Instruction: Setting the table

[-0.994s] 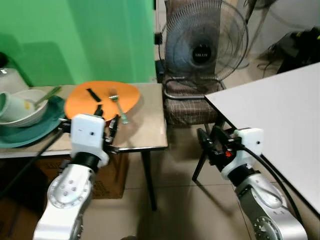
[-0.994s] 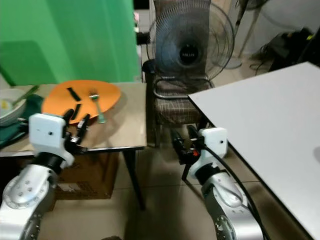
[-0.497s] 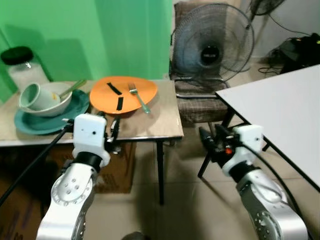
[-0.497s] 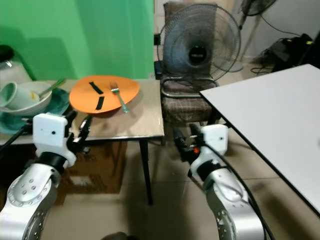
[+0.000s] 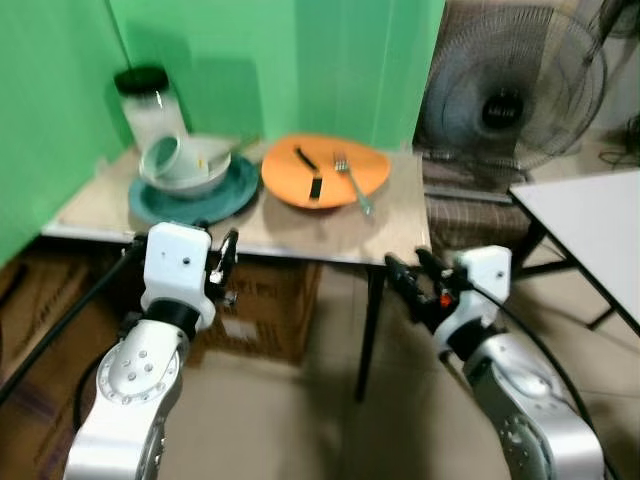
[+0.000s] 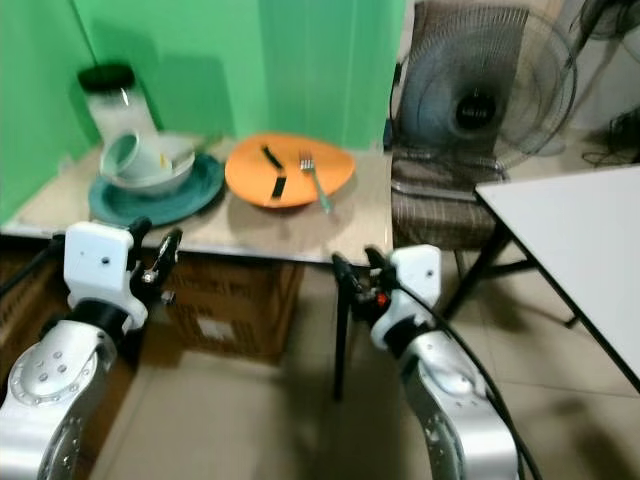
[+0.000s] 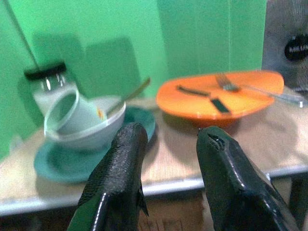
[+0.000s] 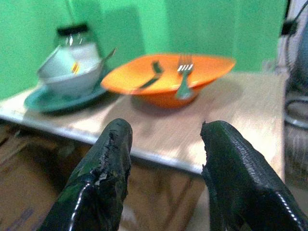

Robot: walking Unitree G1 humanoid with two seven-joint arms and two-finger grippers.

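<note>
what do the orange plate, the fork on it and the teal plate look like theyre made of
Orange plate: probably plastic or melamine, flat matte colour with little glare. Fork lying on it: looks like metal, grey tines and a pale handle that catches light. Teal plate under the white bowl: possibly glazed ceramic or melamine, with a soft sheen on the rim; blur leaves it open.

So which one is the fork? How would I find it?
Look at the small beige table against the green wall. On it, to the right of the teal plate with the white bowl, sits an orange plate. The fork lies on the orange plate's right side, handle poking over the rim; it is long, with silvery tines and a green handle, unlike the two short black strips beside it.
</note>
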